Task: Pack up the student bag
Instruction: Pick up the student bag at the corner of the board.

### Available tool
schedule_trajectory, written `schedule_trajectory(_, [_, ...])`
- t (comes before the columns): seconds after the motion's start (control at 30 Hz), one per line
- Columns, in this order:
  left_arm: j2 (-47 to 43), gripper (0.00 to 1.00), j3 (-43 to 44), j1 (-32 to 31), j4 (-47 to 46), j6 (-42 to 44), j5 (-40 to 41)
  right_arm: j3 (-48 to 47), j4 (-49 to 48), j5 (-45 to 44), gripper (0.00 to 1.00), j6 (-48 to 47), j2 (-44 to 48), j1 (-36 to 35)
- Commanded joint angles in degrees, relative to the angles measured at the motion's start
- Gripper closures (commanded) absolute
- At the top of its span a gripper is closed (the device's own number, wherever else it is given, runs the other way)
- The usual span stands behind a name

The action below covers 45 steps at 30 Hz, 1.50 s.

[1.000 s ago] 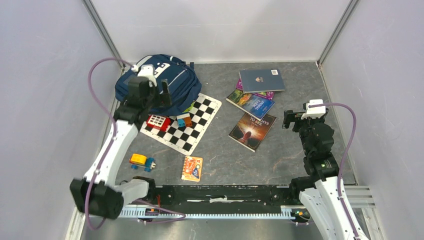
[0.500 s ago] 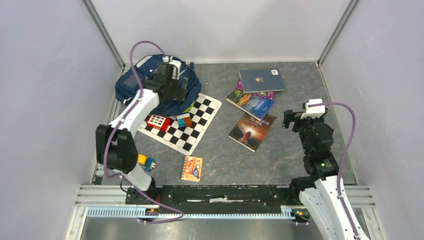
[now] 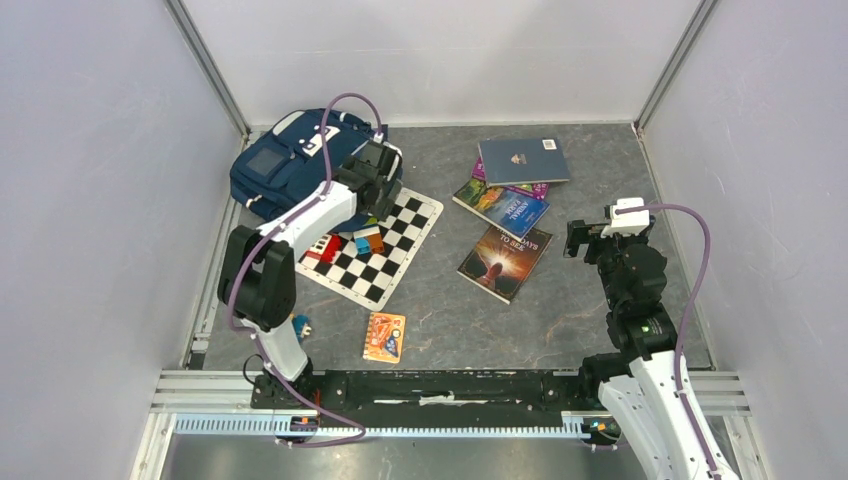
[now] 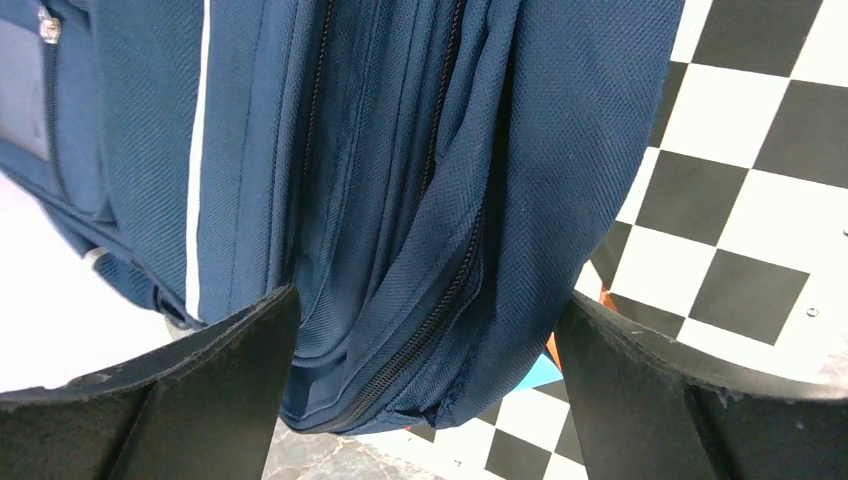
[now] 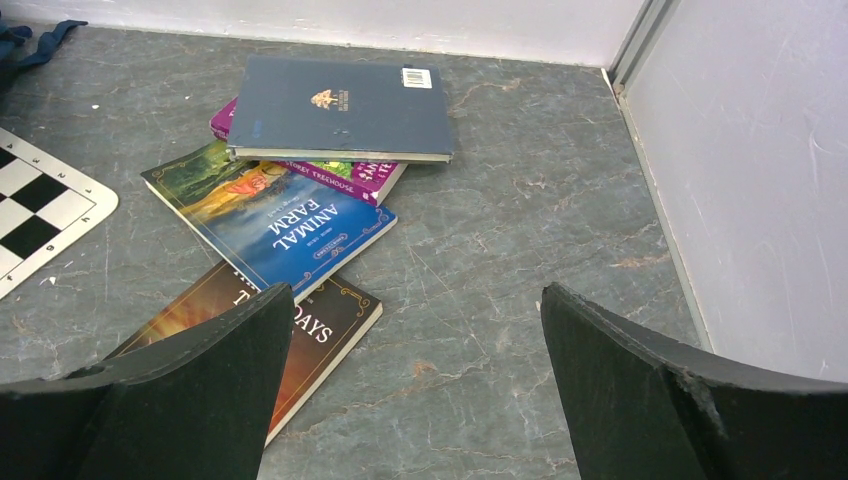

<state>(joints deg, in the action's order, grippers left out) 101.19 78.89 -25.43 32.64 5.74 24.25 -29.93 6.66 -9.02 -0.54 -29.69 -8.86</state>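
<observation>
The student bag (image 3: pixel 285 165), a navy-blue backpack with a white patch, lies at the back left of the table. Its right edge overlaps a corner of the chessboard (image 3: pixel 372 252). My left gripper (image 3: pixel 378 195) hovers open over that right edge. In the left wrist view the bag's dark zipper (image 4: pixel 440 310) runs between the spread fingers of the left gripper (image 4: pixel 425 300), and nothing is held. My right gripper (image 3: pixel 576 240) stands open on the right side, just right of the books. The right gripper (image 5: pixel 415 290) has only bare table between its fingers.
A navy book (image 5: pixel 335 108), a purple book (image 5: pixel 350 178), a blue "Animal Farm" book (image 5: pixel 285 225) and a dark orange book (image 3: pixel 505 262) lie at the back right. On the chessboard are a red block (image 3: pixel 318 246) and blue-orange blocks (image 3: pixel 368 240). An orange card pack (image 3: pixel 385 336) and a toy truck (image 3: pixel 299 326) lie nearer.
My left arm has shifted a little from over the middle of the bag to its right edge by the chessboard. The right arm has not moved.
</observation>
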Motion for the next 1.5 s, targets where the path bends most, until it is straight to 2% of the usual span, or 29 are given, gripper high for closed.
schedule_trajectory(0.0, [1.8,0.00,-0.2,-1.9,-3.0,2.4,12.5,-1.4,-1.0,0.8,0.02,-0.8,0.3,0.0])
schedule_trajectory(0.07, [2.7,0.01,0.1,-1.9,-2.9,1.8,14.7,-1.4,-0.9,0.8,0.02,-0.7,0.3,0.0])
schedule_trajectory(0.1, [3.0,0.07,0.3,-1.9,-2.8,1.5,15.4,-1.5,-0.9,0.8,0.02,-0.7,0.3,0.0])
schedule_trajectory(0.13, [3.0,0.16,0.5,-1.9,-2.8,1.2,15.8,-1.5,-0.8,0.8,0.02,-0.7,0.3,0.0])
schedule_trajectory(0.23, [0.6,0.64,1.0,-1.9,-2.7,-0.4,17.2,-1.8,-0.6,0.7,0.02,-0.9,0.4,0.0])
schedule_trajectory(0.3, [-3.2,0.86,0.1,-1.9,-4.5,-0.4,17.2,-2.2,-0.3,0.7,0.02,-1.0,0.3,0.0])
schedule_trajectory(0.37, [-8.4,0.98,-1.5,-1.9,-7.1,-0.1,17.1,-3.1,0.5,0.7,0.02,-1.1,0.0,0.0])
schedule_trajectory(0.5, [-17.9,0.98,-1.9,-1.8,-11.1,1.6,15.5,-5.7,2.6,0.9,0.02,-1.1,-0.5,0.0])
schedule_trajectory(0.6, [-21.1,0.98,2.4,-1.8,-11.5,3.4,13.6,-7.0,3.4,1.5,0.02,-0.5,-0.2,0.0])
schedule_trajectory(0.73, [-19.1,0.98,13.2,-1.7,-7.7,6.8,14.0,-7.8,3.8,2.2,0.02,-0.1,0.3,0.0])
schedule_trajectory(1.1, [-9.1,0.98,37.4,-1.7,-12.9,22.3,22.7,-8.3,5.8,2.2,0.02,-1.0,1.6,0.0])
schedule_trajectory(1.23, [-8.3,0.98,40.5,-1.8,-15.9,23.7,22.2,-8.1,6.0,2.2,0.02,-1.1,1.8,0.0])
schedule_trajectory(1.47, [-6.2,0.98,45.8,-3.6,-13.8,22.6,18.0,-7.9,6.3,3.4,0.02,-1.2,1.7,0.0])
